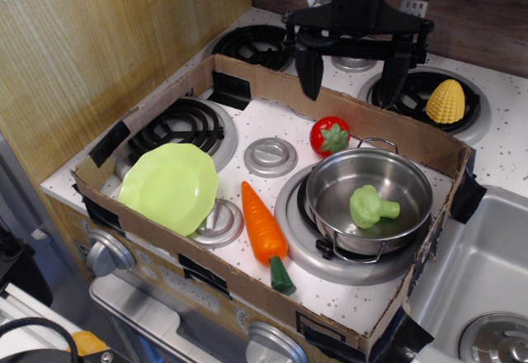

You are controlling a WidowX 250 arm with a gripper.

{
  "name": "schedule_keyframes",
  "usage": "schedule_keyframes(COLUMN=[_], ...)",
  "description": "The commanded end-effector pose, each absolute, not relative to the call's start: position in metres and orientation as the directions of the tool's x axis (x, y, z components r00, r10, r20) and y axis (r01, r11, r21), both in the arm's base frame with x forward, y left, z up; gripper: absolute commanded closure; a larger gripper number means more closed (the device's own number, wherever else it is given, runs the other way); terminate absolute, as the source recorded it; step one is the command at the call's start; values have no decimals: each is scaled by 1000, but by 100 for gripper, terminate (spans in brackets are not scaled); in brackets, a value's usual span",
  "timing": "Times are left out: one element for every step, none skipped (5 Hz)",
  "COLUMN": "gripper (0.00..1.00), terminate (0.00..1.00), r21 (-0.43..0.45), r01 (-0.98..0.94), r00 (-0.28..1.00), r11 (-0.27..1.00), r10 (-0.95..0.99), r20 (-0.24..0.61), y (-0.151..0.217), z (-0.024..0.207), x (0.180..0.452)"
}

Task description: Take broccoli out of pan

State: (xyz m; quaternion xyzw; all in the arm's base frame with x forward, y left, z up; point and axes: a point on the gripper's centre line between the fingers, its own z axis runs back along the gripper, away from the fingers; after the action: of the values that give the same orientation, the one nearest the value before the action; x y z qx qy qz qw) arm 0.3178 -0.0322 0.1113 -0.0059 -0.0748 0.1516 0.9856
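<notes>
The light-green broccoli lies inside the shiny steel pan, which sits on the front right burner inside the cardboard tray. My black gripper hangs open above the tray's back wall, its two fingers spread wide. It is behind and above the pan, apart from the broccoli, and holds nothing.
A red tomato sits just behind the pan. An orange carrot lies left of it and a light-green plate at front left. The cardboard tray wall rings the stove. A yellow corn sits on the back right burner; the sink is at right.
</notes>
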Motion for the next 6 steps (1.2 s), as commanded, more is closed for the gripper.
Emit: schedule_keyframes(gripper=[0,0,0,0,0,0], terminate=[0,0,0,0,0,0], r21=[-60,-95,-65,-87,-76,-58], r01=[-331,-367,-414,-450,-480,-524], r00=[929,911,893,876,863,839], r11=[942,925,908,889,874,850], r10=[336,378,419,458,486,527], r20=[156,161,164,151,138,134], y=[-49,-58,-62,-67,-68,-73], z=[106,84,70,60,58,58], x=[322,319,317,316,312,305])
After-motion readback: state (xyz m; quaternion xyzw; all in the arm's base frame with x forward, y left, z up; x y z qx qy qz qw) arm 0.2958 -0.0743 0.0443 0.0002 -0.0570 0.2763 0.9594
